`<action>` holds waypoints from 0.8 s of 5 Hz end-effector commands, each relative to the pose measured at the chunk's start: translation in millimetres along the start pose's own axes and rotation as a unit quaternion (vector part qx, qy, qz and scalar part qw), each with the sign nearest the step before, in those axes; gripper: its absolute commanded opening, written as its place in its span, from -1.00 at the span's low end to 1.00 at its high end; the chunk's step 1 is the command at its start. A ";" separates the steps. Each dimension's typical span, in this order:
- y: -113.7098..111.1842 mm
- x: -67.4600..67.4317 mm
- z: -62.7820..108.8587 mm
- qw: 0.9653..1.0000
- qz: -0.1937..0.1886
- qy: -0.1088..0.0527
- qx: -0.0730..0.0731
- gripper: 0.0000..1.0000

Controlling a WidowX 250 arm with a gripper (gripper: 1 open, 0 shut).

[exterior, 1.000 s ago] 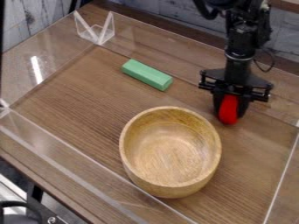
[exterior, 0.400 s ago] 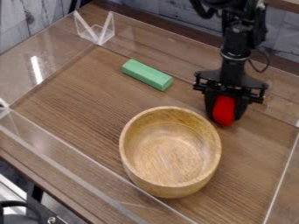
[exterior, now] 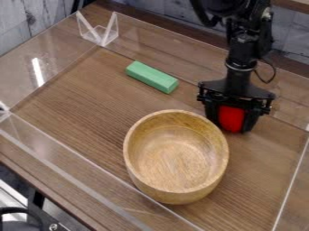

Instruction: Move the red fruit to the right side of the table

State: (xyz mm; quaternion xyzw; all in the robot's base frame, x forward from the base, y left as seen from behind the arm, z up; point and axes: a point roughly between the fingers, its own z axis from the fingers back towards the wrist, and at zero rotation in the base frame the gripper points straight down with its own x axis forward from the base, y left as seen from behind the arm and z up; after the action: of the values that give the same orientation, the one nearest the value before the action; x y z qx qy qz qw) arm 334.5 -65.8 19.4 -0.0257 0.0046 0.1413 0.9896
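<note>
1. a low clear acrylic wall [exterior: 49, 54] edges the brown wood-grain table [exterior: 85, 99] along its left and far sides, with a folded clear plastic piece [exterior: 99, 30] standing in the far left corner.
2. a flat green rectangular block [exterior: 152, 77] lies on the table left of centre, towards the far side, well apart from everything else.
3. a round light wooden bowl [exterior: 176, 154] sits upright near the front edge, its hollow facing up.
4. on the right side of the table, just beyond the bowl's far right rim, the small glossy red rounded fruit [exterior: 230, 116] is held between the gripper's fingers.
5. the black gripper [exterior: 233, 115] on the dark robot arm [exterior: 245, 45] points straight down over the fruit; its jaws hold it, one on each side of the fruit, bracketing it.
</note>
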 end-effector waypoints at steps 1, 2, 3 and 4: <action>-7.5 3.3 19.2 0.999 -0.030 -0.020 -0.017 1.00; -8.2 4.1 19.8 0.998 -0.055 -0.016 -0.019 1.00; -8.8 5.1 21.3 0.997 -0.078 -0.013 -0.022 1.00; -10.6 4.9 25.3 0.997 -0.078 -0.010 -0.025 1.00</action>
State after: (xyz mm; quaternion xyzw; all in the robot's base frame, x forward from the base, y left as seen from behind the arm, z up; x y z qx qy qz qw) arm 331.0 -70.8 23.6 -0.0405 0.0233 0.0662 0.9967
